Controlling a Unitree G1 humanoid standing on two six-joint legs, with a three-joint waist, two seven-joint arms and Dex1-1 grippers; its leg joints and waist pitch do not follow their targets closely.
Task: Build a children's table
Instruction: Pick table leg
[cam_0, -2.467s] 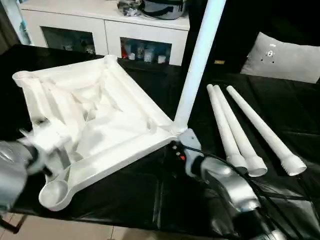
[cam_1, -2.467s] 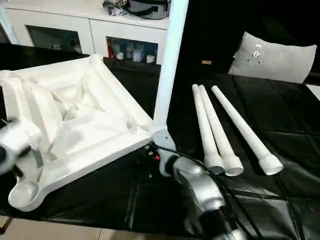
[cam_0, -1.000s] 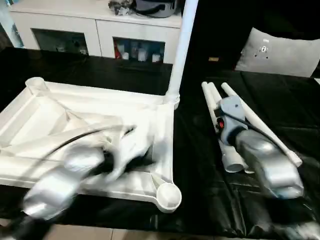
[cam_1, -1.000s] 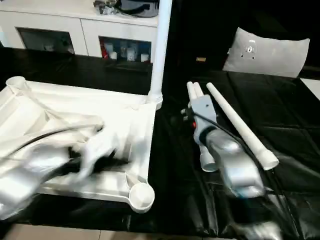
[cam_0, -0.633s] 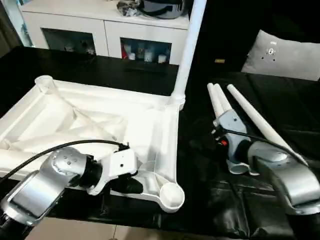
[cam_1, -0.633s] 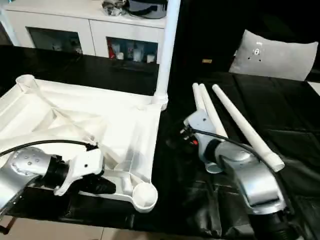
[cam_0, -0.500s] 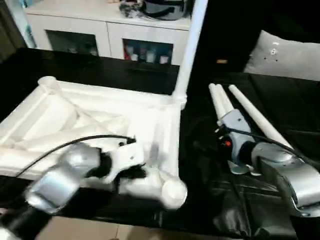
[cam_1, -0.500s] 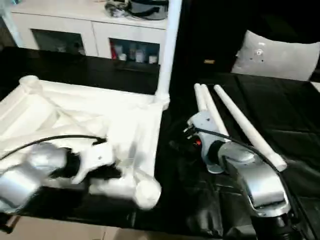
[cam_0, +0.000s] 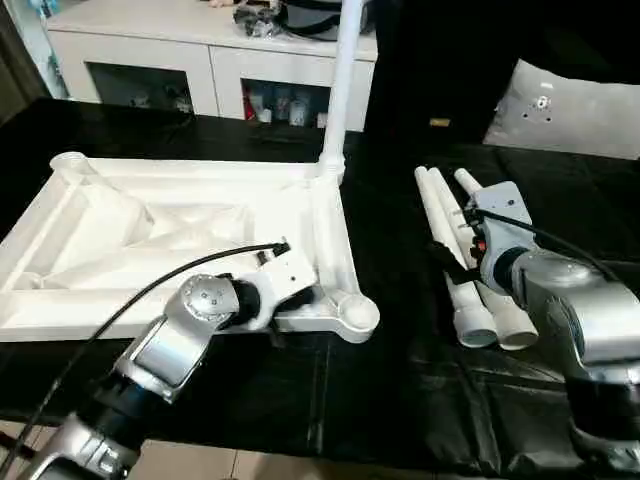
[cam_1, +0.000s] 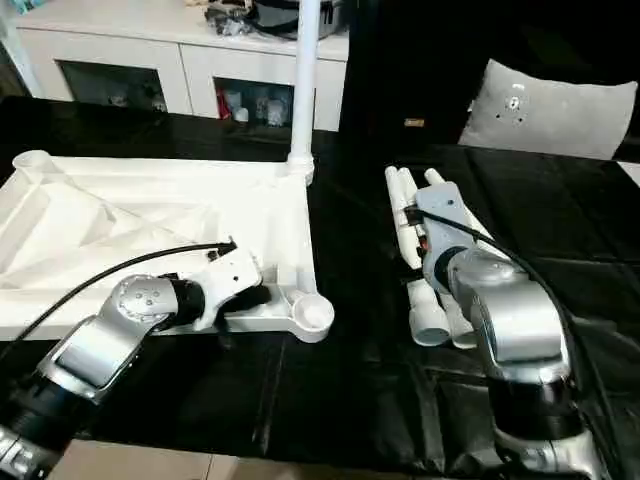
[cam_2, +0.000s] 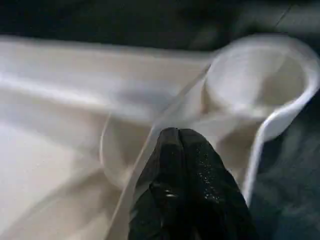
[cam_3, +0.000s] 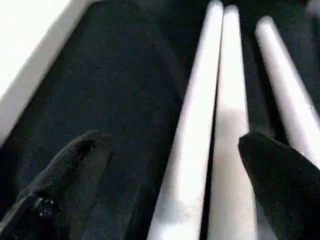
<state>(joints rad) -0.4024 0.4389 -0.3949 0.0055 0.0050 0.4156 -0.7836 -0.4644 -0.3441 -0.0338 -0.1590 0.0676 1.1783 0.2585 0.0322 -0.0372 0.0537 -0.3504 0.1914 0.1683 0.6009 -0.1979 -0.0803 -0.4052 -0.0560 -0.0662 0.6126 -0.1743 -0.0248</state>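
No text, label, brand, number or sign can be read on anything shown. A small dark mark is seen on the cushion (cam_0: 563, 110) at the back, and a small yellowish tag (cam_0: 438, 123) is seen against the dark backdrop beside it, but nothing on either can be made out.

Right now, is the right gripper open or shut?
Open: the right gripper has its two black fingers spread wide above the loose legs.
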